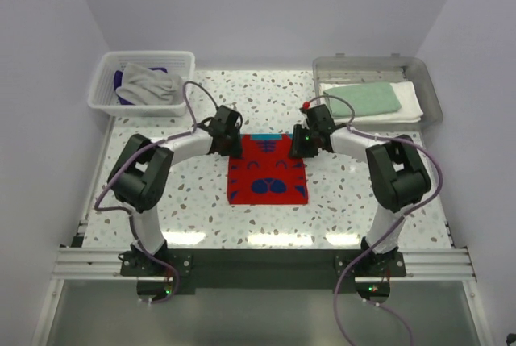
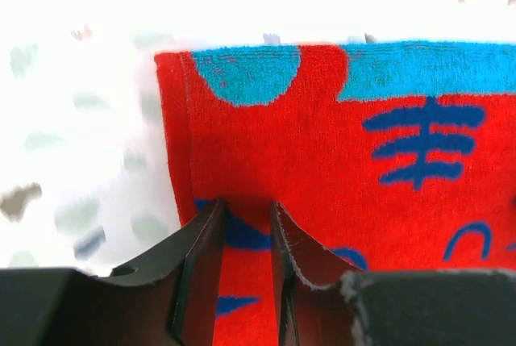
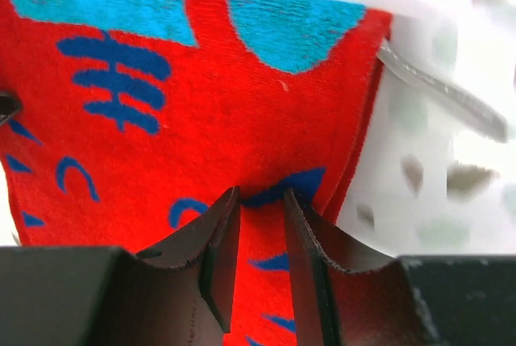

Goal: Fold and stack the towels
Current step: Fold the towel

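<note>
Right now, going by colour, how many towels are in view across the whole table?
Turquoise-and-red patterned towel: 1
Grey towel: 1
Dark purple towel: 1
Pale mint green towel: 1
White towel: 1
Total: 5 towels
</note>
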You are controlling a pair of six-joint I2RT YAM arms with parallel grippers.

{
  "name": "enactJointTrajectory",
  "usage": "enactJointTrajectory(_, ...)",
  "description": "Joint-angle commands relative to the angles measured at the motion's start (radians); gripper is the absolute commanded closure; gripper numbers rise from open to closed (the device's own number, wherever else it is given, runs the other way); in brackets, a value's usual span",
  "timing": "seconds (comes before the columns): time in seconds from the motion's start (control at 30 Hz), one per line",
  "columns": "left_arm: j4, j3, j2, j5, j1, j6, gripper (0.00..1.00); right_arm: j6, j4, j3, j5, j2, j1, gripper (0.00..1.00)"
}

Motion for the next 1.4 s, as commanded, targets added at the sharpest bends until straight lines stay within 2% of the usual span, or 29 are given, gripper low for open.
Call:
enactJointTrajectory(0.0, 0.052, 0.079, 0.102, -0.006, 0.054, 0.063, 0.66, -0.022, 0.076, 0.102, 0.039, 0.105, 0.005, 0.68)
enactJointTrajectory(0.17, 0.018, 0.2, 0.174, 0.015, 0.08, 0.107, 0.61, -0.05, 0.032, 0.251, 0.059, 0.196, 0.005, 0.67)
enactJointTrajectory(0.23, 0.017, 0.182, 0.142, 0.026, 0.08, 0.098, 0.54, -0.058, 0.011, 0.267, 0.062, 0.161, 0.005, 0.66)
enactJointTrajectory(0.4, 0.012, 0.042, -0.094, 0.009, 0.077, 0.043, 0.39, -0.021, -0.011, 0.175, 0.053, -0.003, 0.005, 0.57)
enactJointTrajectory(0.43, 0.014, -0.028, -0.181, 0.009, 0.077, 0.015, 0.38, -0.013, -0.014, 0.119, 0.056, -0.065, 0.005, 0.52)
enactJointTrajectory(0.57, -0.021, -0.183, -0.368, -0.006, 0.058, -0.034, 0.27, 0.045, -0.055, -0.029, 0.091, -0.209, 0.005, 0.48)
enactJointTrajectory(0.73, -0.081, -0.356, -0.539, -0.017, -0.017, -0.118, 0.27, 0.077, -0.086, -0.193, 0.112, -0.326, 0.007, 0.48)
enactJointTrajectory(0.83, -0.069, -0.441, -0.57, -0.022, -0.058, -0.172, 0.34, 0.109, -0.062, -0.265, 0.105, -0.36, 0.007, 0.53)
enactJointTrajectory(0.93, -0.035, -0.493, -0.565, -0.006, -0.073, -0.209, 0.36, 0.131, -0.026, -0.317, 0.104, -0.366, 0.007, 0.58)
enactJointTrajectory(1.17, -0.017, -0.51, -0.562, -0.031, -0.083, -0.216, 0.39, 0.152, 0.029, -0.354, 0.075, -0.329, 0.007, 0.64)
enactJointTrajectory(1.37, -0.005, -0.518, -0.547, -0.02, -0.081, -0.22, 0.39, 0.169, 0.034, -0.37, 0.041, -0.321, 0.007, 0.65)
